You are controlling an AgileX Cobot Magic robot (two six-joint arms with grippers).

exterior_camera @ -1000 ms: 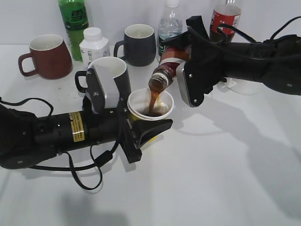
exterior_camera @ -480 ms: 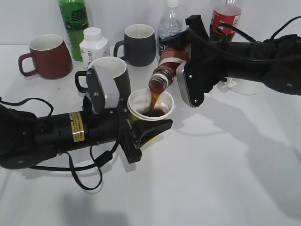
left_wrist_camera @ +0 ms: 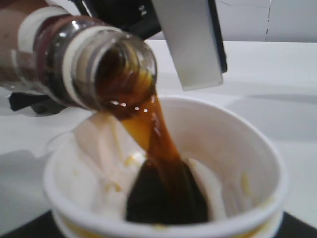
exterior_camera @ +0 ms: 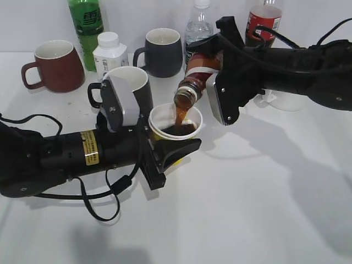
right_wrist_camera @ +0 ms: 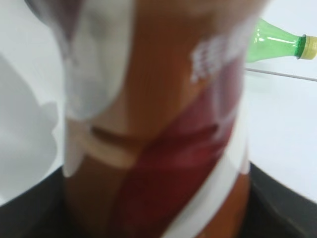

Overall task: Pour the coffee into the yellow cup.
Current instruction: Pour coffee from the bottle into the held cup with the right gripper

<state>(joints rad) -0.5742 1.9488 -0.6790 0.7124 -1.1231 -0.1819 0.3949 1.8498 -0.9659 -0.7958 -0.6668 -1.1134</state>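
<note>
My right gripper (exterior_camera: 212,82) is shut on the coffee bottle (exterior_camera: 195,80), tilted neck-down over the yellow cup (exterior_camera: 193,122). A brown stream runs from the bottle mouth (left_wrist_camera: 116,74) into the cup (left_wrist_camera: 237,163), where dark coffee pools at the bottom. My left gripper (exterior_camera: 173,147) is shut on the yellow cup and holds it upright near the table's middle. The bottle's brown-red-white label fills the right wrist view (right_wrist_camera: 163,148); the dark jaws show on both sides of it at the bottom. In the left wrist view the cup rim hides the left jaws.
Behind stand a dark-red mug (exterior_camera: 55,66), a green bottle (exterior_camera: 86,27), a small white bottle (exterior_camera: 110,52), a white-lined black mug (exterior_camera: 135,88), a dark mug (exterior_camera: 162,52), a water bottle (exterior_camera: 199,25) and a cola bottle (exterior_camera: 263,19).
The coffee level in the yellow cup has risen as the stream keeps flowing. Both arms have stayed almost still.
</note>
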